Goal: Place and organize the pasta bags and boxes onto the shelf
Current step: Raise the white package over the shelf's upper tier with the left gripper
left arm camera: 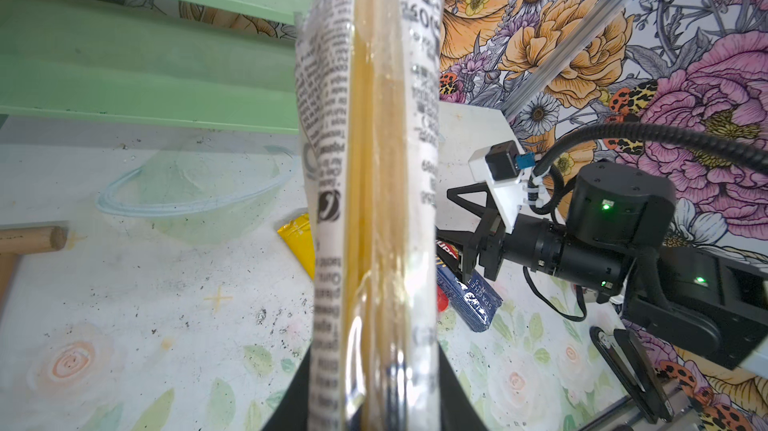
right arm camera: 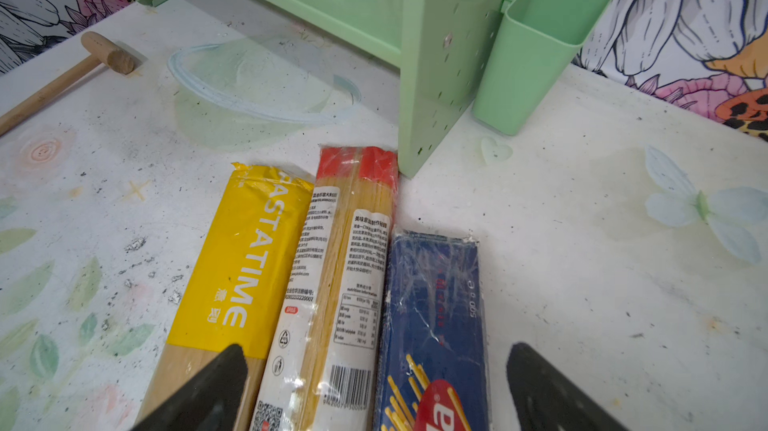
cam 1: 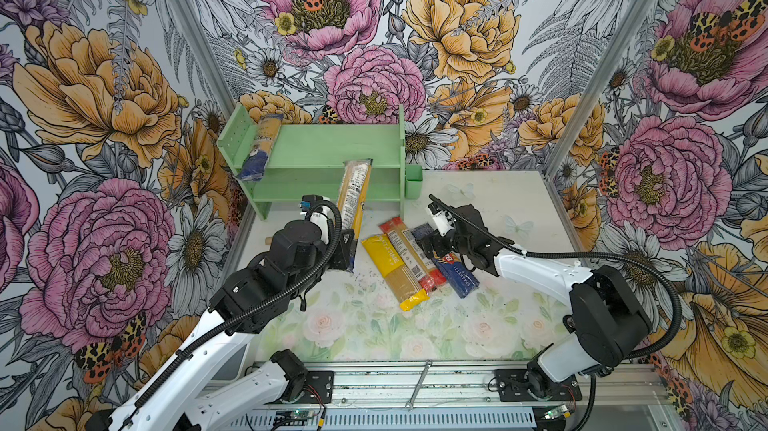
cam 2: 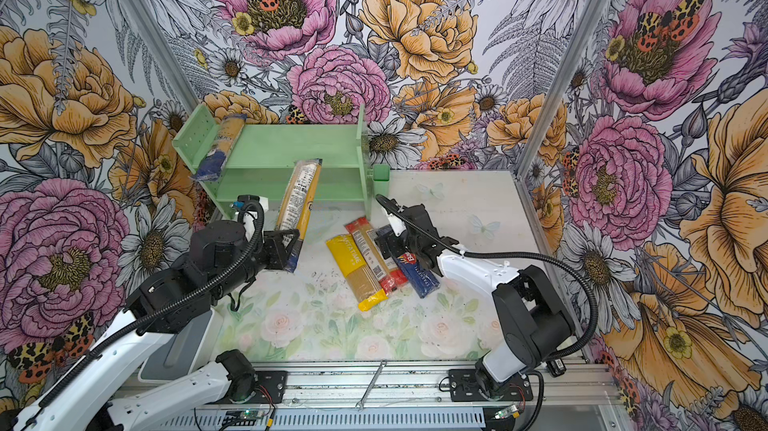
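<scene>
Pinching the clear bag (cam 1: 353,194) near its blue end, the left gripper (cam 1: 347,249) points its long axis endwise at the shelf (cam 1: 332,143), not alongside.

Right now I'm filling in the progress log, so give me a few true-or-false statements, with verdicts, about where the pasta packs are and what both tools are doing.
1. The left tool is shut on a clear spaghetti bag that is tilted up toward the shelf. True.
2. The yellow PASTATIME bag lies on the shelf. False: it lies on the table, beside the red-ended bag.
3. A blue-ended spaghetti bag rests on the shelf's top tier. True.
4. The right tool is clamped on the Barilla box. False: its jaws stand open over the packs on the table.
</scene>
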`<state>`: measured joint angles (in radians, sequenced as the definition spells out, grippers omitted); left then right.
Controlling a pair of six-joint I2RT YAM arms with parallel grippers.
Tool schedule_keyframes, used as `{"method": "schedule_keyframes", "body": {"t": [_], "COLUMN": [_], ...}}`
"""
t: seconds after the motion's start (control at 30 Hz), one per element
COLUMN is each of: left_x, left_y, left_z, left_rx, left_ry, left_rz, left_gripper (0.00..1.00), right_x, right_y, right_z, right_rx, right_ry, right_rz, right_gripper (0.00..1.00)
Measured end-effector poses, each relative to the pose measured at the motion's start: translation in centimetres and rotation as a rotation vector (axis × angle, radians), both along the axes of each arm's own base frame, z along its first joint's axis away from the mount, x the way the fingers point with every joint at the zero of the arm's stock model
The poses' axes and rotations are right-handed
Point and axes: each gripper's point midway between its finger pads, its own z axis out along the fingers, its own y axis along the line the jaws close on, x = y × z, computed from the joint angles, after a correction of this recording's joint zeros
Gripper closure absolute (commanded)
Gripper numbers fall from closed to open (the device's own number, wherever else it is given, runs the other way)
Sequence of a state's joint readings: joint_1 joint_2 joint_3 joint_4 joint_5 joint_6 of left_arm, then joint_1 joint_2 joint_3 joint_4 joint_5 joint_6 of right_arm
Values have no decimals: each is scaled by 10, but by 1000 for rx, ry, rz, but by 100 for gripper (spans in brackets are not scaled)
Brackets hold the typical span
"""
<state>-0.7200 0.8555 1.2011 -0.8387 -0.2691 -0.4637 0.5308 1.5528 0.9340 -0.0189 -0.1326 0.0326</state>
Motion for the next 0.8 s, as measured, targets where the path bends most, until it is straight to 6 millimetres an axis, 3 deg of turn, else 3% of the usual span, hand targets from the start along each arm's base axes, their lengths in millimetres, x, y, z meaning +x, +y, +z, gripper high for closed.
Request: {"method": "schedule_keyframes", "body": {"t": [0.23, 0.8], "left_x": [15, 64], "left_y": [1, 22], "left_z": [32, 77], "left_rx": [35, 118], "left_ry": [-63, -140], "left_rz": [24, 130], "left_gripper": [100, 100], "right_x": [0, -7], "right_y": [1, -1], "right_z": [0, -11], "right_rx": [3, -3], "right_ry": [0, 27], "right_rz": [3, 9], "right_gripper": [0, 1]}}
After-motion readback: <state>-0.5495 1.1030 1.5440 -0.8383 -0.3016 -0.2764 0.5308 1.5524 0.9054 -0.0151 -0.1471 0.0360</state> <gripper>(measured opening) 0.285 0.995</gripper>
